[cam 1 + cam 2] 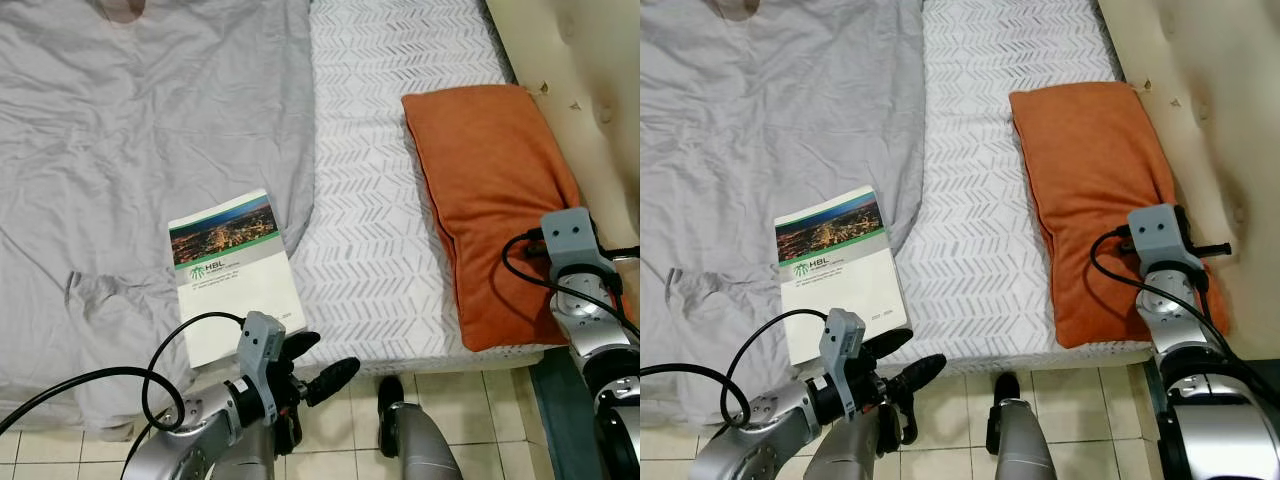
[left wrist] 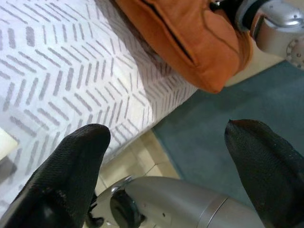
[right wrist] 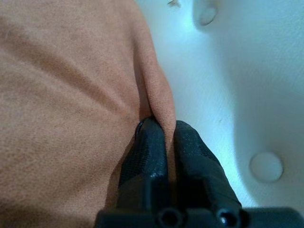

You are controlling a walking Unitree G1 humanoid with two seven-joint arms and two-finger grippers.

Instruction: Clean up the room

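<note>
— Looking down, what is nearest to you?

— My left gripper (image 1: pixel 318 366) hangs over the tiled floor (image 1: pixel 450 400) at the foot edge of the bed (image 1: pixel 370 220), its two black fingers (image 2: pixel 61 175) spread well apart with nothing between them. Beneath them in the left wrist view runs one of my own silver limbs (image 2: pixel 190 204), and beside the tiles lies a teal rug (image 2: pixel 209 137).

— And the bed itself?

— A white sheet with a grey chevron print covers the mattress. A crumpled grey blanket (image 1: pixel 140 150) takes up the left part of it, hanging over the near edge. A booklet (image 1: pixel 235 275) with a city photo and a green logo on its cover lies flat on the blanket, close to the near edge and just beyond my left gripper.

— Where is your right gripper?

— My right gripper (image 3: pixel 166 137) is on the orange pillow (image 1: pixel 490 200), which lies on the right side of the bed, against the cream tufted panel (image 1: pixel 590 90). In the right wrist view the fingers are pressed together on a raised fold along the pillow's edge, next to that panel. From the head views my wrist covers the fingers.

— Anything further off?

— More blanket and sheet stretching away, and a brownish thing on the blanket, only partly in view.
</note>
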